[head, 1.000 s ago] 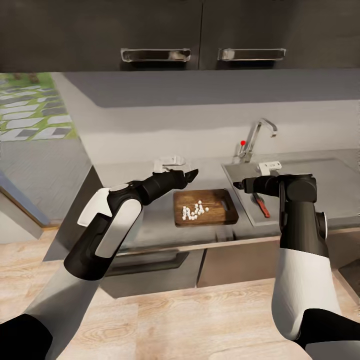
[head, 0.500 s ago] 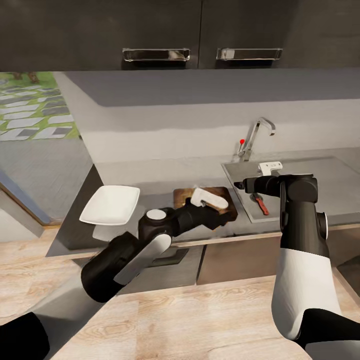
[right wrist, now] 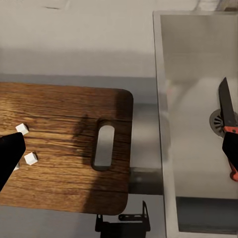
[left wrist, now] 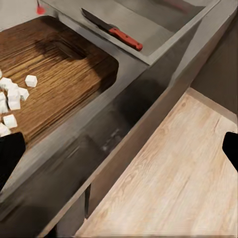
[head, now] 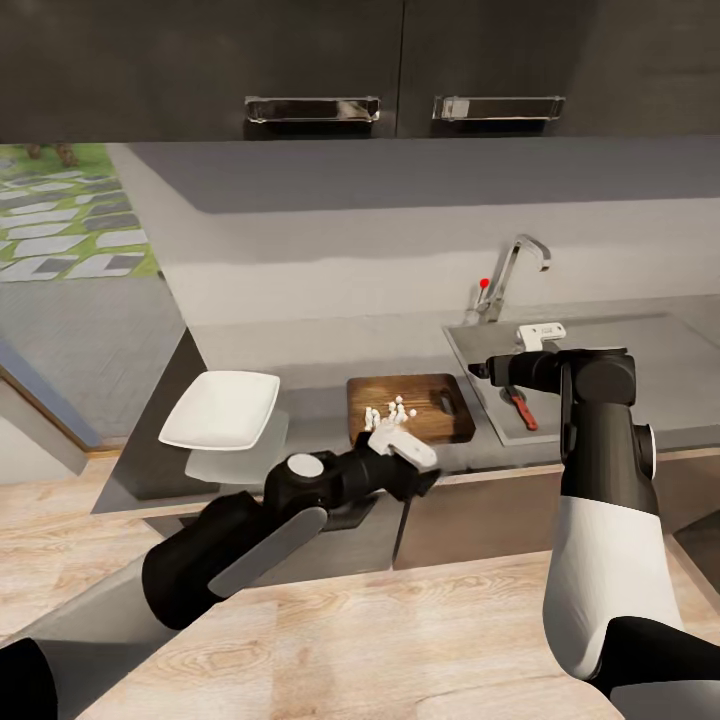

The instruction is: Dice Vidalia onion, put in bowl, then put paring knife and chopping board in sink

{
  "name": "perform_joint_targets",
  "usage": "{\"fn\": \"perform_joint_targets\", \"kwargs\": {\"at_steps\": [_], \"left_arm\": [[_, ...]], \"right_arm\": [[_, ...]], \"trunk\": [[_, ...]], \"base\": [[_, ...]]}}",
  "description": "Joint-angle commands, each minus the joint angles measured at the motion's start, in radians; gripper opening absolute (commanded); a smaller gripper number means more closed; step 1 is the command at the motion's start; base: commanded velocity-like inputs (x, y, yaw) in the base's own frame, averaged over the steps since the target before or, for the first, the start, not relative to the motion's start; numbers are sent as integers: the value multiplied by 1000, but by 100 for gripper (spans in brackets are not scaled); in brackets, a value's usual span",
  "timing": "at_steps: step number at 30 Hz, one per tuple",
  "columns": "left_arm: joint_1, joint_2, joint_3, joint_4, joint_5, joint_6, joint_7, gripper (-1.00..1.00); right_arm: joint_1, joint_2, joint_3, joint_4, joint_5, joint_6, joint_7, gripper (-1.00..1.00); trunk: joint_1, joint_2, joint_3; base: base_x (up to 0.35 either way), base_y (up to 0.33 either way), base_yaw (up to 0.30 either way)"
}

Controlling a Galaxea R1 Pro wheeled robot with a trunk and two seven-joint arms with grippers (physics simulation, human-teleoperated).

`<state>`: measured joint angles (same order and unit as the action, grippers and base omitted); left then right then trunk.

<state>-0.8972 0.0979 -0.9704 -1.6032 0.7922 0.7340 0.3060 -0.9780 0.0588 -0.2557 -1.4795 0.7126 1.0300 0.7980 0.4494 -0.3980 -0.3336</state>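
The chopping board [head: 437, 408] lies on the countertop [head: 300, 345] with the diced Vidalia onion [head: 390, 412] clustered on its left half; board [left wrist: 64, 69] and dice [left wrist: 15, 96] also show in the left wrist view. The paring knife [head: 522, 408] rests in the sink [head: 670, 370], near the drain [right wrist: 216, 119]. The white bowl [head: 222, 408] sits left of the board. My left gripper [head: 428, 482] hangs open, at the board's front edge. My right gripper [head: 476, 370] hovers open between board and sink, holding nothing.
The chrome tap [head: 518, 262] with its red knob [head: 486, 284] stands behind the sink. Dark wall cabinets [head: 300, 60] hang overhead. Dark base cabinets [head: 470, 520] stand under the countertop, above the wooden floor [head: 400, 640]. The counter's left end is near the bowl.
My left arm dropped from above the counter, passed over the board, and now sits at the board's front edge, uncovering the bowl and the dice. The right arm has not moved.
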Motion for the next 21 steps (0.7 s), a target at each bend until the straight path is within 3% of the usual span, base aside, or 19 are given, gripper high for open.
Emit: {"fn": "perform_joint_targets", "kwargs": {"at_steps": [1, 3, 5, 7, 8, 12, 15, 17, 21], "left_arm": [[-1, 12, -3, -1, 12, 1, 10, 100], [0, 26, -3, -1, 22, 1, 10, 100], [8, 60, -18, -1, 94, -1, 10, 100], [16, 69, -37, -1, 118, -2, 11, 100], [38, 87, -96, 1, 153, -9, 11, 100], [78, 124, -200, 20, 194, -88, 12, 100], [121, 162, -316, 65, 263, -222, 13, 100], [138, 186, -426, 131, 354, -350, 13, 100], [146, 232, -753, 277, 648, -702, 11, 100]], "right_arm": [[-1, 1, -2, -1, 10, 2, 10, 100], [-1, 1, -2, -1, 10, 2, 10, 100], [-2, 1, -2, -1, 10, 2, 10, 100], [-2, 1, -2, -1, 10, 2, 10, 100], [-2, 1, -2, 0, 10, 2, 10, 100], [-2, 1, -2, -1, 10, 2, 10, 100], [-2, 1, -2, -1, 10, 2, 10, 100], [-2, 1, -2, -1, 10, 3, 10, 100], [-1, 1, -3, -1, 10, 4, 10, 100]], "trunk": [[1, -2, -2], [1, -2, -2], [1, -2, -2], [1, -2, -2], [1, -2, -2], [1, -2, -2], [1, -2, -2], [1, -2, -2], [1, -2, -2]], "base": [[0, 0, 0], [0, 0, 0], [0, 0, 0], [0, 0, 0], [0, 0, 0], [0, 0, 0], [0, 0, 0], [0, 0, 0], [0, 0, 0]]}}
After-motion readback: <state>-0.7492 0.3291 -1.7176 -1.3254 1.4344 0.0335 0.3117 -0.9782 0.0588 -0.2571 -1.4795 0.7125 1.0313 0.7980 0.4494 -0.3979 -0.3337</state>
